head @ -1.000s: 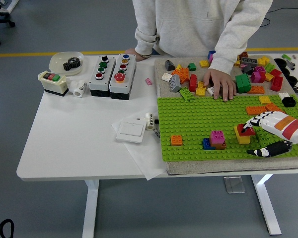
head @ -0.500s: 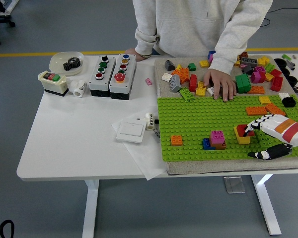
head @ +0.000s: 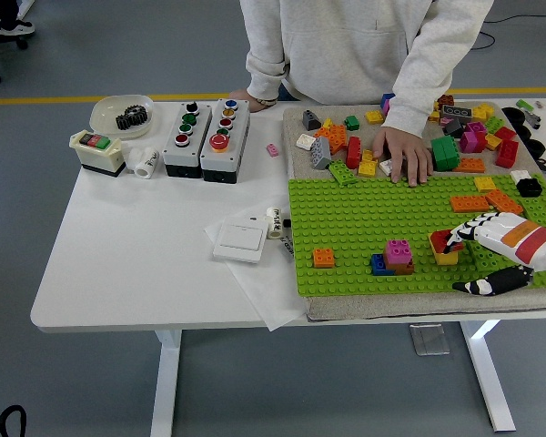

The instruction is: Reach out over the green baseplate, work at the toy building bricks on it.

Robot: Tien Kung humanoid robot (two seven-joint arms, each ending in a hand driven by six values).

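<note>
Right hand (head: 491, 250) over green baseplate (head: 364, 218), fingers at yellow-red brick (head: 445, 247) — grip or just touch, can't tell. Arm cut off at right edge. Person's hand (head: 402, 157) on far brick pile.

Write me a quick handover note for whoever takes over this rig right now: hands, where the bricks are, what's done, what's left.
Right hand: over the green baseplate, fingertips at the yellow-and-red brick stack; no firm grasp visible.
Left hand: out of view.
On the baseplate: orange brick, pink-on-blue stack, orange bricks at the far right.
The person's hand rests on the loose brick pile behind the plate.
Left: keep working on the stack.
</note>
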